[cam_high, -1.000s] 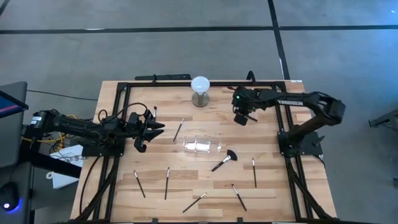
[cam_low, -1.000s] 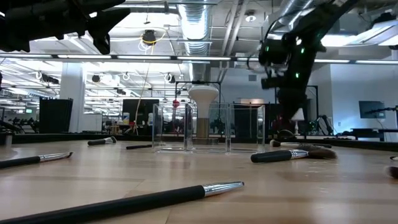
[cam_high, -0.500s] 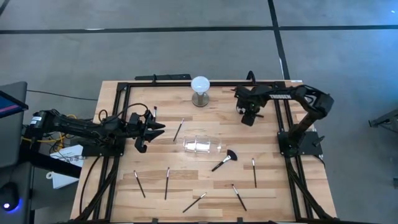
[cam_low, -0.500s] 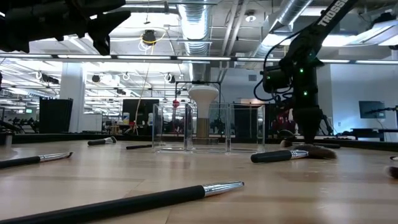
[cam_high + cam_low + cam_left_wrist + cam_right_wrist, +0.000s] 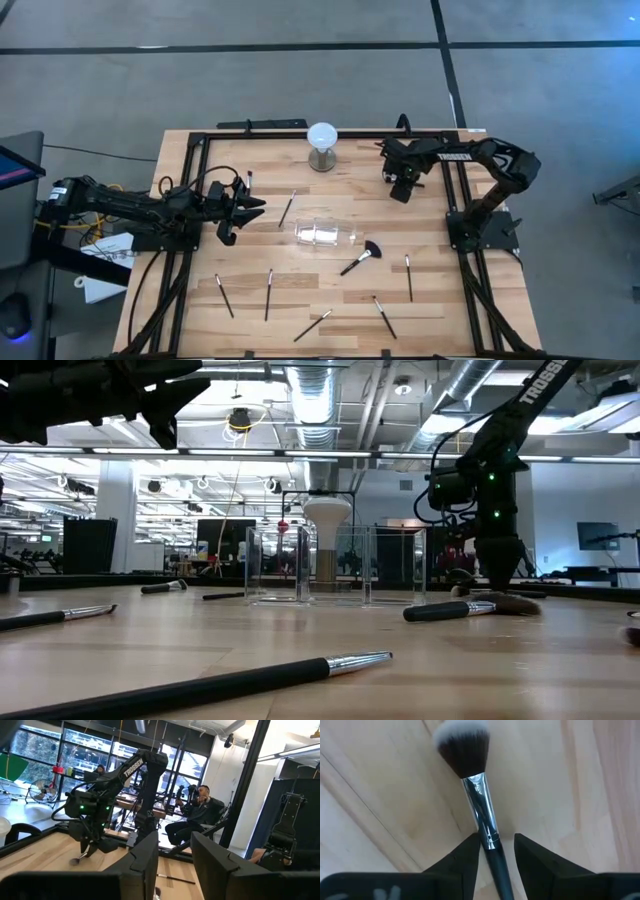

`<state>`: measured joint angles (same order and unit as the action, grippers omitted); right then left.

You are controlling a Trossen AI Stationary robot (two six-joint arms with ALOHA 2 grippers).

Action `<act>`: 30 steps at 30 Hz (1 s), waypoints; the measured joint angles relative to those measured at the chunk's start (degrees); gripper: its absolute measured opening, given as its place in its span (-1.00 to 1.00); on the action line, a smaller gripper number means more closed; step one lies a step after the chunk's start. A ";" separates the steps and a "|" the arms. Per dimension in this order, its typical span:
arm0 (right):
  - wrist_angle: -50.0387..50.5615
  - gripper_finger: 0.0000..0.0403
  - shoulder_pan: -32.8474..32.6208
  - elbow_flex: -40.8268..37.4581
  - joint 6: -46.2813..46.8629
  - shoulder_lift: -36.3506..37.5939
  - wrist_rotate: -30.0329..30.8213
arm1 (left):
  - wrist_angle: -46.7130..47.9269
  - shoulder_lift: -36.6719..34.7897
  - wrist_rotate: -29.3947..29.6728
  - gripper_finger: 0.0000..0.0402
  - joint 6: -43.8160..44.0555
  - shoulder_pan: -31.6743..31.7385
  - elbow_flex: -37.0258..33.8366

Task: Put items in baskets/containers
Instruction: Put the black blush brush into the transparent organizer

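Near the counter's (image 5: 250,300) far right corner, the right gripper (image 5: 496,846) straddles a brush (image 5: 472,785), jaws released, bristles pointing ahead; left gripper (image 5: 243,207) jaws released.

An overhead camera looks straight down on the whole wooden table (image 5: 330,290), taking in both arms and the grey floor around it. A second camera sits at table-top height, looking level across the boards into the room behind; it shares with the overhead view the clear holder (image 5: 335,565) (image 5: 325,234) and the white globe (image 5: 326,512) (image 5: 322,134). The left wrist camera faces across the table past the left claw (image 5: 172,862) toward the right arm (image 5: 112,787) and a seated person (image 5: 197,815). The right wrist camera looks close down past the right claw (image 5: 496,852) onto a brush (image 5: 472,785) on the boards.
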<state>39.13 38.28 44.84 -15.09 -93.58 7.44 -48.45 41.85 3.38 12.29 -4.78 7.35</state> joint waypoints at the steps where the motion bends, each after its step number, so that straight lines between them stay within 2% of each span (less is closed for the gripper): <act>1: -0.07 -0.43 0.00 -0.03 0.00 0.00 0.00 | 0.00 0.00 0.02 -0.44 0.00 0.00 0.00; 4: -0.26 -0.54 -0.30 -0.12 0.00 -0.02 -0.15 | 0.02 0.00 0.02 -0.44 0.02 0.00 0.00; 8: -0.39 -0.86 -1.90 -0.18 0.28 -0.09 0.46 | 0.00 0.00 0.02 -0.44 0.02 0.00 0.00; 9: -0.44 -0.88 -2.60 -0.19 0.57 -0.07 0.83 | 0.00 0.00 0.00 -0.44 0.02 0.00 0.00; 15: -1.92 -0.84 -6.46 -0.83 4.66 3.19 1.26 | 0.00 0.00 0.01 -0.44 0.04 0.00 0.00; 20: -4.95 -0.87 -8.95 -0.82 7.01 11.25 -9.00 | 0.00 0.00 0.00 -0.44 0.31 -0.02 0.00; 27: -16.08 -0.87 -14.12 -4.41 15.97 24.97 -11.14 | -0.02 0.00 0.00 -0.44 2.16 -0.09 0.00; 30: -25.80 -0.85 -18.30 -6.61 21.02 30.12 -10.32 | -0.02 0.00 0.00 -0.44 2.16 -0.09 0.00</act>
<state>13.33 19.98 38.24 5.93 -63.46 -2.88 -48.47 41.85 3.38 14.46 -4.86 7.35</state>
